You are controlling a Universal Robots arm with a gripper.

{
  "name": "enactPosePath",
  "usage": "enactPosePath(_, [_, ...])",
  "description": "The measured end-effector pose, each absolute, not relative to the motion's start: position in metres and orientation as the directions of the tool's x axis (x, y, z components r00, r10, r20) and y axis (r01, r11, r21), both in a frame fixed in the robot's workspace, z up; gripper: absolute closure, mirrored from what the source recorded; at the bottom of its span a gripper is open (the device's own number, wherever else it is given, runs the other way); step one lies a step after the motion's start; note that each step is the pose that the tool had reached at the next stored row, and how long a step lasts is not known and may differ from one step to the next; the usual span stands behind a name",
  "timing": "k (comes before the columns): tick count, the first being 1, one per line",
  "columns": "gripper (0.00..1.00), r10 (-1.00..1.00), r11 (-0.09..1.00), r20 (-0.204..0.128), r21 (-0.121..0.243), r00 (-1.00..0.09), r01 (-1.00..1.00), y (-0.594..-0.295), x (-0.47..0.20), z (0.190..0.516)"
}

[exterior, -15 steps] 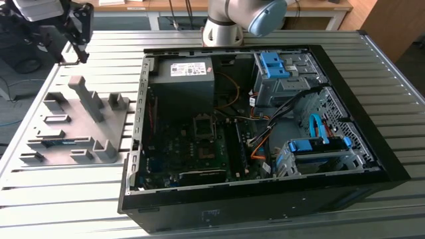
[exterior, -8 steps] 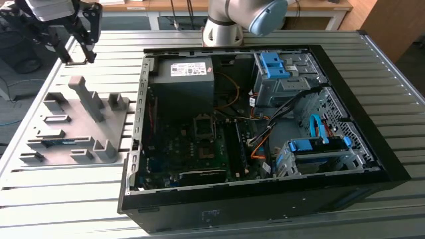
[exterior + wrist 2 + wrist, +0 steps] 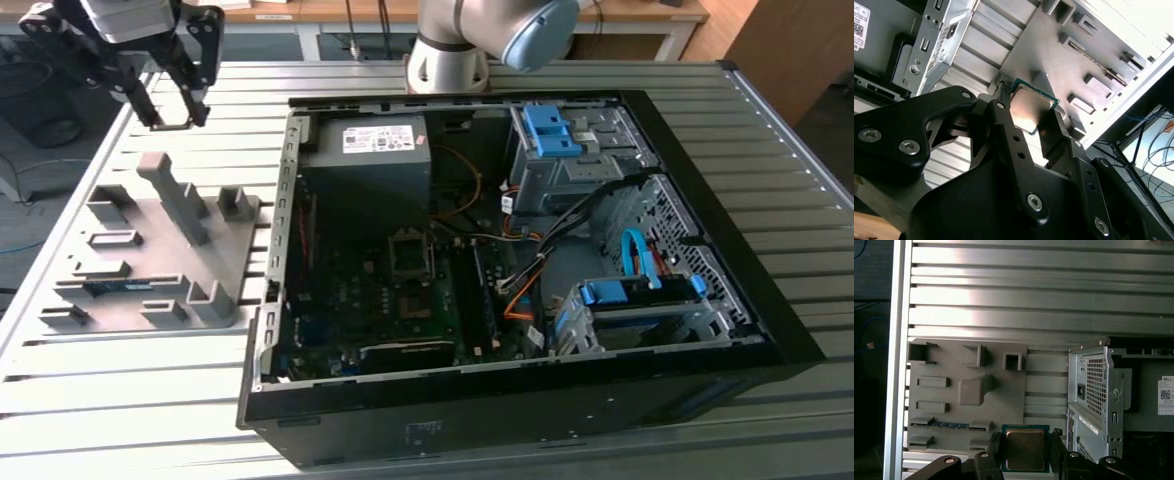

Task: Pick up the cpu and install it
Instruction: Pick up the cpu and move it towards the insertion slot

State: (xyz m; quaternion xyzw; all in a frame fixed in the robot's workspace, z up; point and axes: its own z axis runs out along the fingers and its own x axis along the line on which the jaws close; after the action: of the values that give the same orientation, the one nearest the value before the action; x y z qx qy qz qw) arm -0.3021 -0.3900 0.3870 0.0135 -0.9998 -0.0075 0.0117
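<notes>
While the slatted table [image 3: 134, 400] bears the open computer case [image 3: 534, 425] and, at the exterior view's left, a grey fixture tray [image 3: 147, 250], the gripper [image 3: 171, 118] hangs near that tray, outside the case, pinching the cpu [image 3: 1031, 107] by opposite edges. The carry is probably best done level and slowly, so the chip cannot twist.

Exterior view overlooks the case [image 3: 534, 425]; both wrist views share the fixture [image 3: 994, 412].

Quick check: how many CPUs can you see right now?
1. The cpu is clamped in the gripper, above the table near the grey fixture. Another may be hidden inside the computer case.
</notes>
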Motion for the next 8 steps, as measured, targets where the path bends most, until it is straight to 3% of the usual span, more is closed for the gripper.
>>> enactPosePath(8, [0.53, -0.027, 1.000, 0.024, 0.015, -0.999, -0.027, -0.390, -0.285, 0.387])
